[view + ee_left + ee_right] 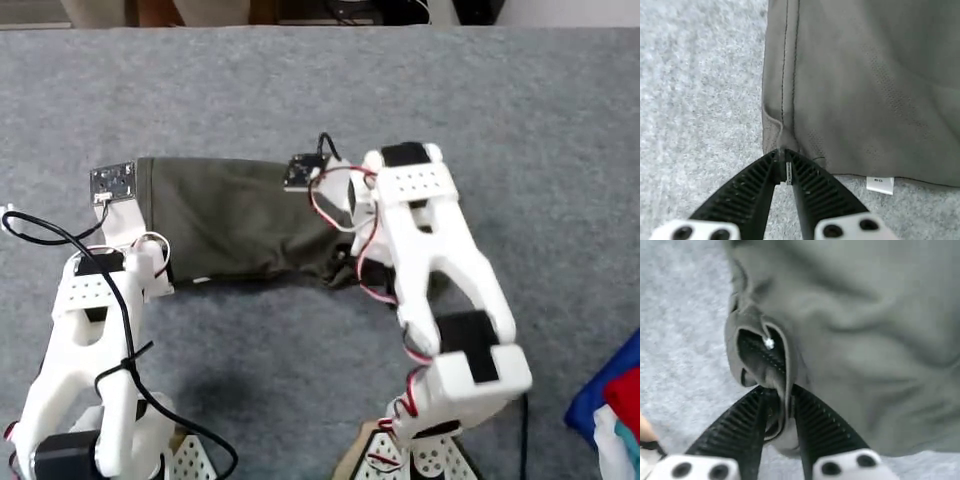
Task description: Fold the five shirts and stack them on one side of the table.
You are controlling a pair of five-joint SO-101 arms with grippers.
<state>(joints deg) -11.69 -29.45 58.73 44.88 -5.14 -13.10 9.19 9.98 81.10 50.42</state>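
An olive-green shirt lies folded into a long band across the middle of the grey table. My left gripper is shut on the hem corner of the olive shirt, at the band's left end. My right gripper is shut on a bunched fold of the olive shirt at its right end. In the high view the left arm stands at the shirt's left end and the right arm covers its right end.
A pile of coloured shirts, blue, red and white, lies at the right edge of the table. A small white label hangs from the olive shirt's hem. Open grey cloth lies beyond the shirt and in front of it between the arms.
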